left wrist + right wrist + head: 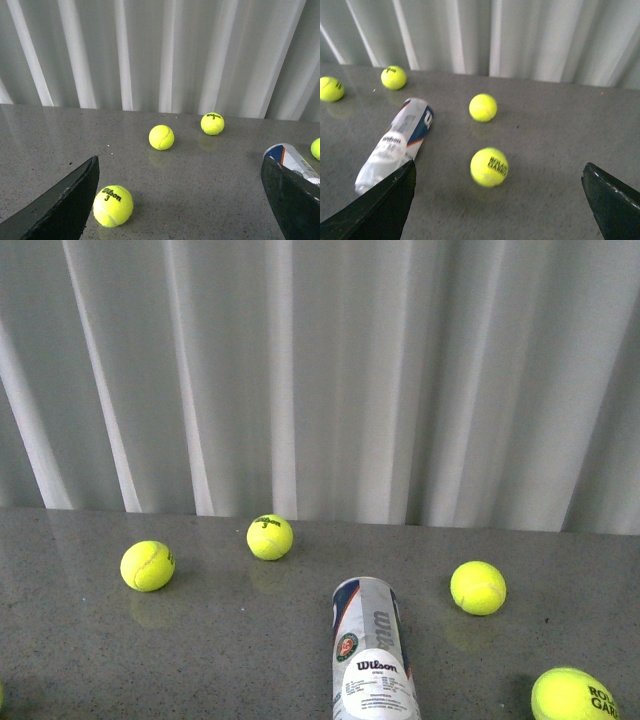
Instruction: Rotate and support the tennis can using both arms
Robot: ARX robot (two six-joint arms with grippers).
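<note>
The tennis can (372,652) lies on its side on the grey table, its closed end pointing toward the curtain and its Wilson label facing up. Neither arm shows in the front view. In the left wrist view the can (295,161) peeks out behind one finger of my open left gripper (185,200), which holds nothing. In the right wrist view the can (395,142) lies beside one finger of my open right gripper (500,200). That gripper hangs above the table with nothing between its fingers.
Several yellow tennis balls lie loose around the can: one (148,566) at the left, one (270,537) near the curtain, one (478,588) right of the can, one (573,696) at the front right. A white pleated curtain (320,370) closes off the table's far edge.
</note>
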